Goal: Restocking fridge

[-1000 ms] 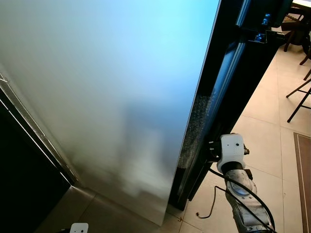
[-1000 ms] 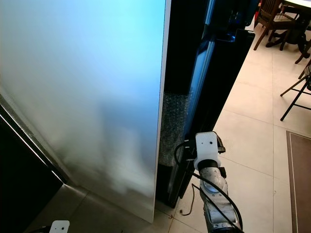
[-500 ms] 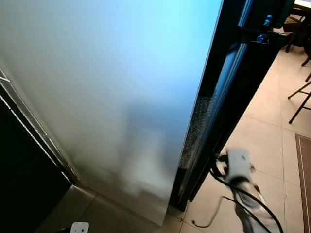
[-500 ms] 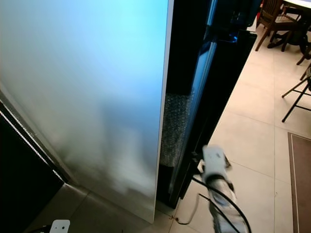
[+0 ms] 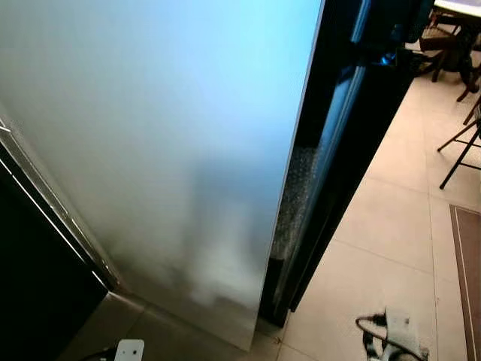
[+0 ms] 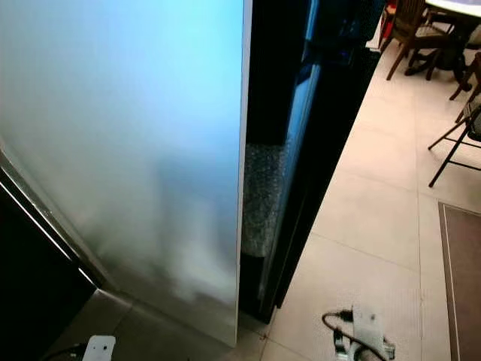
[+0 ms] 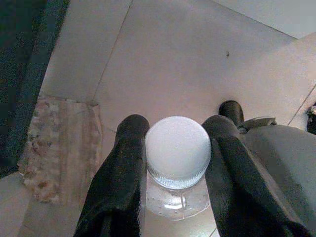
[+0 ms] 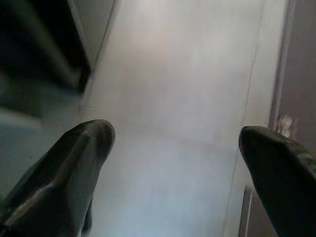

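Note:
The fridge's tall pale door (image 5: 165, 150) stands a little ajar, with a dark gap (image 5: 301, 188) along its right edge and a bubbly textured panel inside. In the left wrist view my left gripper (image 7: 177, 126) is shut on a clear bottle with a white cap (image 7: 177, 150), held low over the tiled floor. My right arm (image 5: 394, 335) hangs low at the bottom right, away from the door. In the right wrist view my right gripper (image 8: 176, 133) is open, with bare floor between its fingers.
A dark cabinet (image 5: 30, 286) borders the door on the left. Folding chair legs (image 5: 458, 143) and a wooden chair (image 5: 443, 45) stand at the far right, with a brown rug (image 5: 466, 263) beside them. Pale floor tiles (image 5: 376, 241) stretch right of the fridge.
My right arm has dropped from beside the door's lower right edge to the bottom of the view. The head camera has shifted slightly.

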